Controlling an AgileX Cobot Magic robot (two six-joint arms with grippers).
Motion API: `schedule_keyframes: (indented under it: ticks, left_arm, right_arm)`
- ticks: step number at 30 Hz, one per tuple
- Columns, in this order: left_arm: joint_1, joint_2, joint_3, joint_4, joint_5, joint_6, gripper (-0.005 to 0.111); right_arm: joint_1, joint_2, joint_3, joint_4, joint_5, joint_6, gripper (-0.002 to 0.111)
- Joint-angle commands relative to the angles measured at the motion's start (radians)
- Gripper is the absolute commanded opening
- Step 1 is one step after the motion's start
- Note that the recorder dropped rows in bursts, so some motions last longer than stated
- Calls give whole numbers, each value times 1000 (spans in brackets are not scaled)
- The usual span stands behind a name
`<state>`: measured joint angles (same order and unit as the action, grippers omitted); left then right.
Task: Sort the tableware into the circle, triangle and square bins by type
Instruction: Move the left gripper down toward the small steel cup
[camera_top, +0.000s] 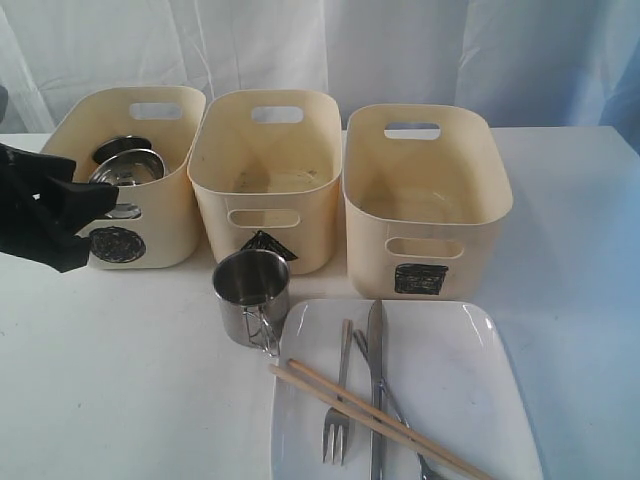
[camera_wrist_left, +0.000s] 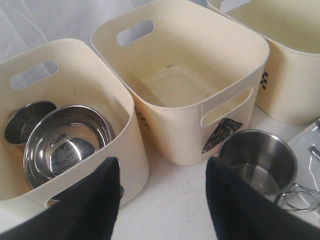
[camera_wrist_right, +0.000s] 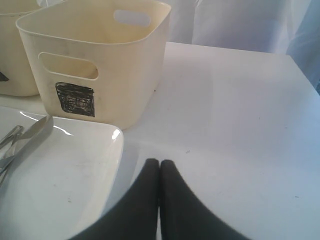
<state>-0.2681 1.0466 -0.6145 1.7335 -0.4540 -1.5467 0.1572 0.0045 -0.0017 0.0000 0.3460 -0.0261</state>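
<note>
Chopsticks (camera_top: 380, 415) are lying across the plate (camera_top: 470, 370), in front of the square bin. Just before the triangle bin a steel mug (camera_top: 250, 295) is standing. To its left, the left gripper (camera_wrist_left: 162, 200) is hanging wide open and empty, probably lining up for the mug. To its right, the right gripper (camera_wrist_right: 160, 170) is idling, closed on nothing.

A white table (camera_top: 110, 390) formed the work surface. A white fabric backdrop (camera_top: 420, 45), hanging in soft vertical folds, stood behind its far edge.
</note>
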Motion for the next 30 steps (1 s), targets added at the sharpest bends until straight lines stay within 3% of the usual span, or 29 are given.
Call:
schedule_keyframes:
  ticks: [1,18,30]
  left_arm:
    - [-1,-11,8,10,3,-2,56]
    - [-1,-11,7,-38,1,2,56]
    - [-3,-9,26,-82,-76,16,56]
  right_arm:
    - [-7,-5,2,0,-4,3,0]
    - [-7,-5,2,0,-4,3,0]
    - [5,-5,2,0,-4,3,0]
